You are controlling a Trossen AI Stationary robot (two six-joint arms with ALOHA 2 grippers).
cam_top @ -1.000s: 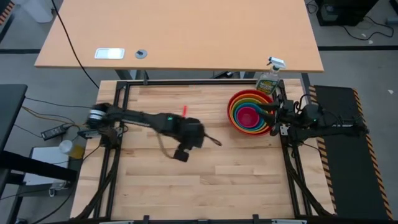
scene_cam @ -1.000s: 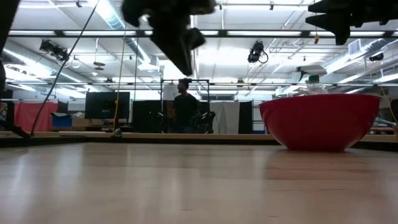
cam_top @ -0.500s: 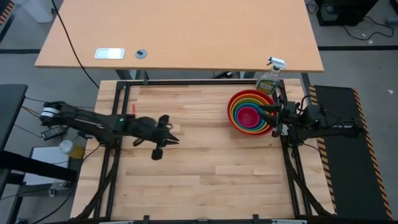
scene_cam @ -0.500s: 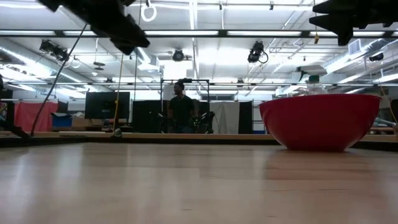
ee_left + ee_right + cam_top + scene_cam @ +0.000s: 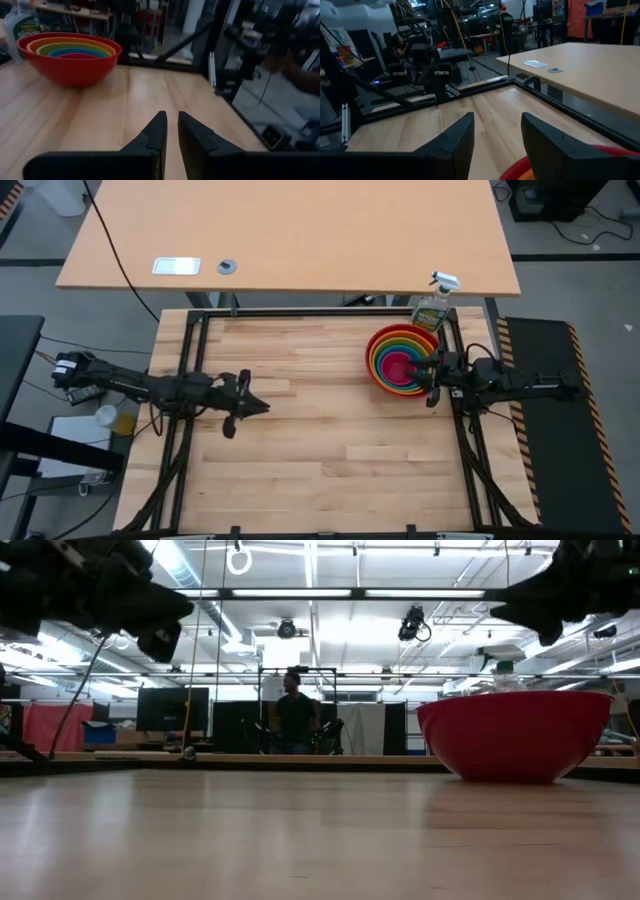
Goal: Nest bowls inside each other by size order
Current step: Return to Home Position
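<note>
Five bowls are nested in one stack at the table's far right: red (image 5: 372,351) outermost, then orange, lime green, blue, and pink (image 5: 398,367) in the middle. The red bowl (image 5: 513,735) stands by its base on the wood. The stack also shows in the left wrist view (image 5: 70,55). My left gripper (image 5: 262,407) is shut and empty, above the table's left middle (image 5: 170,125). My right gripper (image 5: 428,370) is open and empty, level over the stack's right rim (image 5: 497,135), where the red rim (image 5: 615,150) shows below the fingers.
A clear spray bottle (image 5: 433,306) stands just beyond the bowls at the far right corner. A black frame (image 5: 300,311) runs around the table. A larger desk (image 5: 290,235) lies beyond the far edge. A person (image 5: 293,710) stands far off in the room.
My left arm has drawn back from the table's middle toward its left edge, staying above the wood with nothing in its gripper. The bowl stack has stayed where it was.
</note>
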